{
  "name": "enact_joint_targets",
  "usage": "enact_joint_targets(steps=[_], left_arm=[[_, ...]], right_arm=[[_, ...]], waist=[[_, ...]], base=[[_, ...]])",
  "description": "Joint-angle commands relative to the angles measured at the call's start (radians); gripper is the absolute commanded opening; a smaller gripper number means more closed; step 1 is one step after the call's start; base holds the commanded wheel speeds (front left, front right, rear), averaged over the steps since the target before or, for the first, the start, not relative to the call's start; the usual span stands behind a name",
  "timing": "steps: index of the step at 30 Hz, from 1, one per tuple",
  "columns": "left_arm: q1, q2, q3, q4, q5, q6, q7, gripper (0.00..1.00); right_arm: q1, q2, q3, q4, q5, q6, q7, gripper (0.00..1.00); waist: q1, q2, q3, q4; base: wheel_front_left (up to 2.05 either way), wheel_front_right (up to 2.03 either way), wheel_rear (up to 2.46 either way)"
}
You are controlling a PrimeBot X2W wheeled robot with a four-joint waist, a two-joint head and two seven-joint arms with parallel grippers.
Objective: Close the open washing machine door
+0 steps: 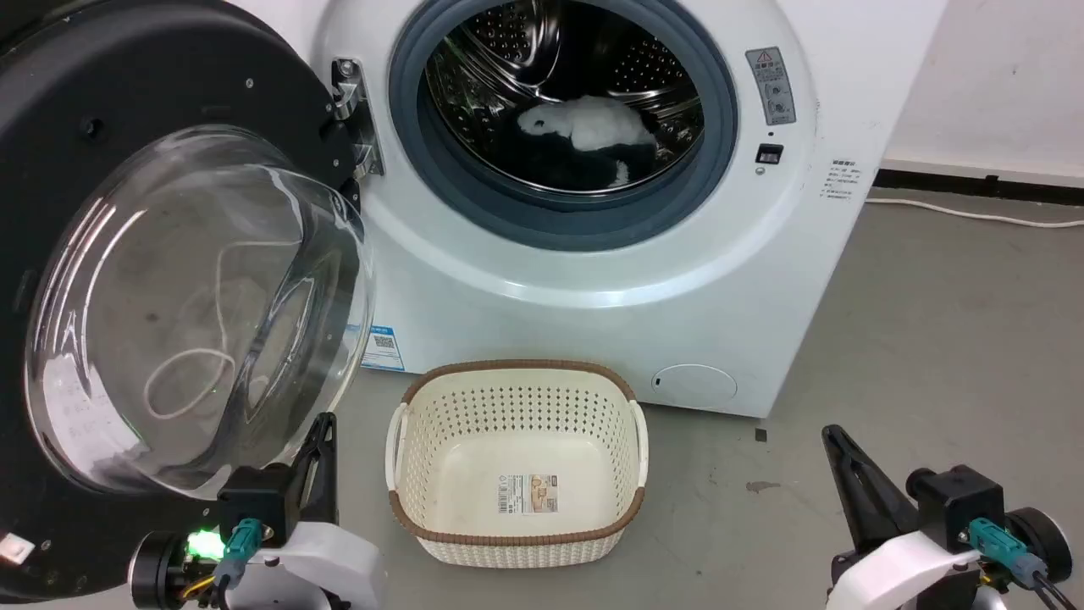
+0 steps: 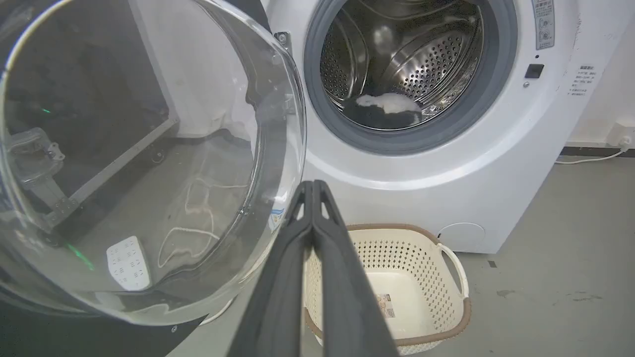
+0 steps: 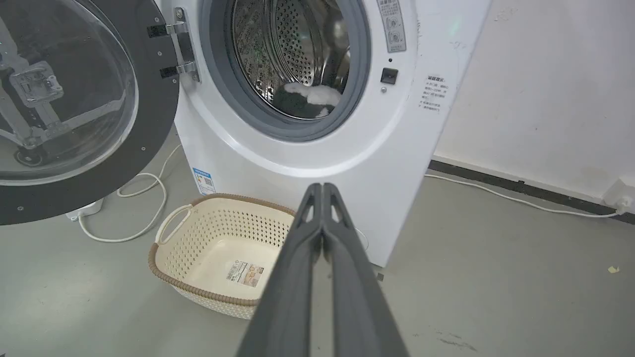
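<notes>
The white washing machine faces me with its round drum opening uncovered; white and dark laundry lies inside. The washing machine door, black-rimmed with a bulging clear glass bowl, is swung wide open to the left on its metal hinge. My left gripper is shut and empty, its tips just below the glass bowl's lower right edge. At the lower right my right gripper is shut and empty, apart from the machine.
A cream perforated laundry basket stands empty on the grey floor right before the washer, between my arms. A white cable loops on the floor under the door. Another cable runs along the wall at the right.
</notes>
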Motion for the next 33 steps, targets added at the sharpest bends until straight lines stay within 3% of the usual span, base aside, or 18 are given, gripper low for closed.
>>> enact_joint_targets(steps=[1,33], left_arm=[[0.011,0.0,0.0,-0.004,0.002,-0.006,0.0,0.0],[0.011,0.0,0.0,-0.004,0.002,-0.006,0.0,0.0]], right_arm=[[-0.014,0.0,0.0,-0.005,-0.008,0.001,0.001,0.0],[-0.014,0.0,0.0,-0.005,-0.008,0.001,0.001,0.0]], waist=[[0.0,0.0,0.0,0.0],[0.0,0.0,0.0,0.0]], base=[[0.0,0.0,0.0],[0.0,0.0,0.0]])
